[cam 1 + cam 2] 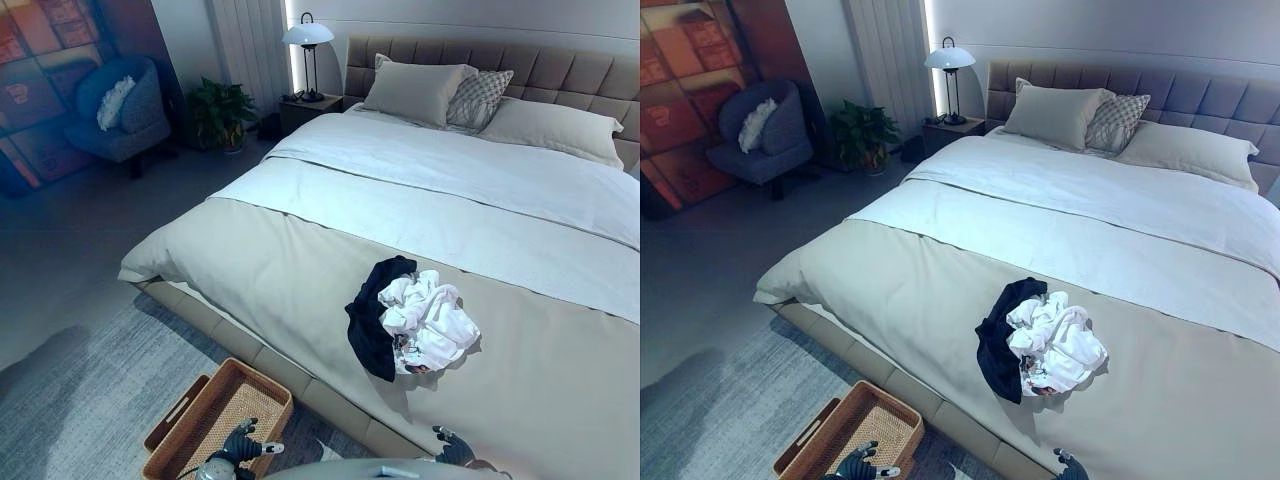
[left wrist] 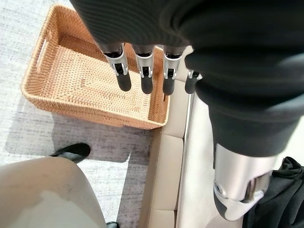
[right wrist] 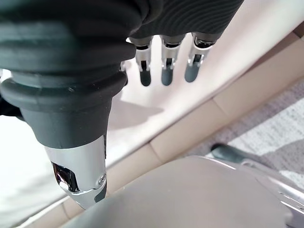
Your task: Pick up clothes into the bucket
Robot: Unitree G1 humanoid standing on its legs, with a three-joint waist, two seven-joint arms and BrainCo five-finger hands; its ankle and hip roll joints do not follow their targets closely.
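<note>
On bed: clothes (dark, white) | floor: basket

**A home bedroom**

A wide bed with a padded headboard, pillows and layered covers takes up most of the room. Beside it a nightstand carries a lamp. A potted plant and an armchair stand by the far wall, and a rug lies on the floor at the bed's foot.
</note>
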